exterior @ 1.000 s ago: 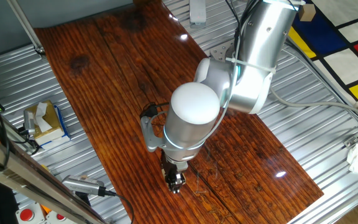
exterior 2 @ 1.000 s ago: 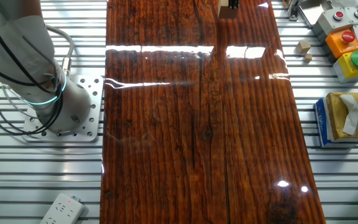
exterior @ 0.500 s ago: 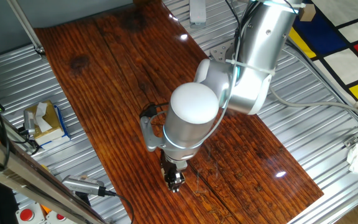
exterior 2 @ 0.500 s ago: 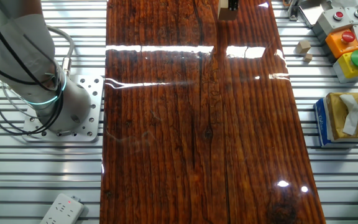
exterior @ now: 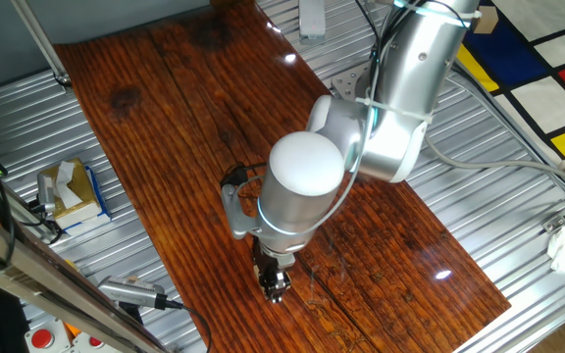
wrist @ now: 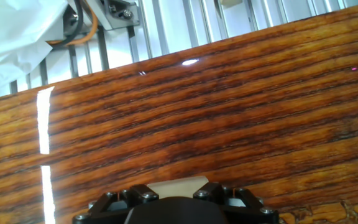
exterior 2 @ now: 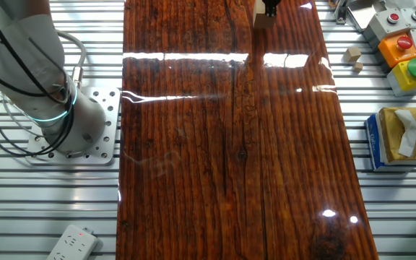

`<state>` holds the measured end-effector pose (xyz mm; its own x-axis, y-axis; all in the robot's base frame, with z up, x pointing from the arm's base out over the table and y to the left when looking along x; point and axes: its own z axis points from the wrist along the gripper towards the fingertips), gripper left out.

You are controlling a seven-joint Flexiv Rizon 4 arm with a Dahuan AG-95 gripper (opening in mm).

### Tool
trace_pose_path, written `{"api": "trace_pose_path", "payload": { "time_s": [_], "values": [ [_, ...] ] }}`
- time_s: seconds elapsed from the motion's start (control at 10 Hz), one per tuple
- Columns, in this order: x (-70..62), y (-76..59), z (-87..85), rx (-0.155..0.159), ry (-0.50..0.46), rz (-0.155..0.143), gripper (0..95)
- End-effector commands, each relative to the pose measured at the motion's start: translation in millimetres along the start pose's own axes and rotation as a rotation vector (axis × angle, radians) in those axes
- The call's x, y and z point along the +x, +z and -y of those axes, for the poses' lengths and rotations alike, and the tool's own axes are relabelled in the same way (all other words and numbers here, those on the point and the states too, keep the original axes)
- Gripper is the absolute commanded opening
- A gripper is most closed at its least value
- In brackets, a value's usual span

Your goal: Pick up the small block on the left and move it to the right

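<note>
The small block is a plain light-tan wooden cube. In the hand view it sits between my two fingers at the bottom edge. In the other fixed view it shows at the far end of the wooden board, just under my dark gripper. In the one fixed view my gripper points down near the board's front edge, and the arm hides the block. The gripper is shut on the small block.
A yellow-and-blue tissue box stands beside the board, also seen in the one fixed view. Two loose wooden blocks and coloured push buttons lie near it. The robot base and a power strip are on the other side.
In the other fixed view the block and gripper have shifted slightly down the picture, along the board. The arm has leaned a little in the one fixed view.
</note>
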<state>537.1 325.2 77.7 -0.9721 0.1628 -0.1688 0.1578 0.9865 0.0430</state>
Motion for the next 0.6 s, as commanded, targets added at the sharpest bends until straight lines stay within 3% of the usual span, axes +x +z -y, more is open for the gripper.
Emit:
{"api": "trace_pose_path", "payload": {
  "time_s": [0.1,0.6],
  "values": [
    [0.4,2.5,2.5,0.0,-0.007,-0.001,0.0],
    [1.2,8.4,7.3,0.002,-0.017,0.003,0.0]
  ]
}}
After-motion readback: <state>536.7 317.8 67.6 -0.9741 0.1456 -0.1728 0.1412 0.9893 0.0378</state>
